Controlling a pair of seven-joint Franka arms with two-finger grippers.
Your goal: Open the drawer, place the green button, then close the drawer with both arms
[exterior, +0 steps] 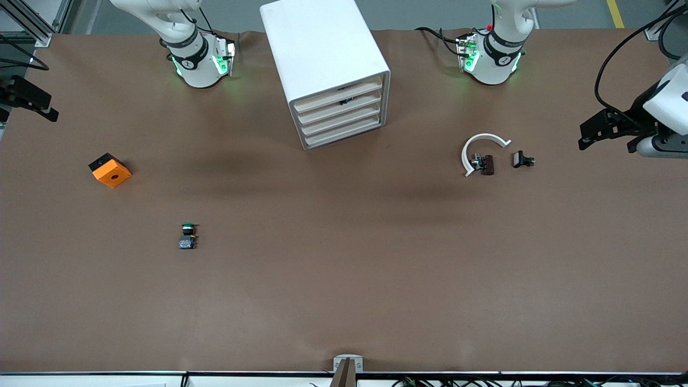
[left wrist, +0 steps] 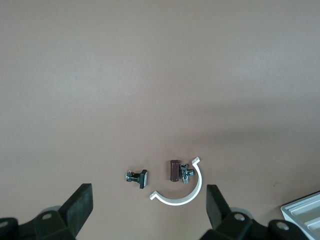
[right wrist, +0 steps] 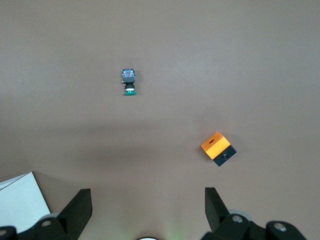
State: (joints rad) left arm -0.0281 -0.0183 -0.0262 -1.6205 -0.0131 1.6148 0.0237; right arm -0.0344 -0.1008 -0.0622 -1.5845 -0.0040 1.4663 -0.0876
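Left gripper (left wrist: 149, 212) is being held wide and empty above the table's (exterior: 344, 279) left-arm end; right gripper (right wrist: 148, 212) likewise above the right-arm end. Button (exterior: 187, 236) is lying toward the right-arm end, nearer the front edge than the orange cube (exterior: 110, 171). Drawer (exterior: 344, 119) is sitting shut in the cabinet (exterior: 322, 59) at the table's base-side edge.

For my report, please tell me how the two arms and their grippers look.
Both arms are glossy white with black joint bands, green lights and black cables near the bases. The left gripper and right gripper are black, each with two wedge-shaped fingers.
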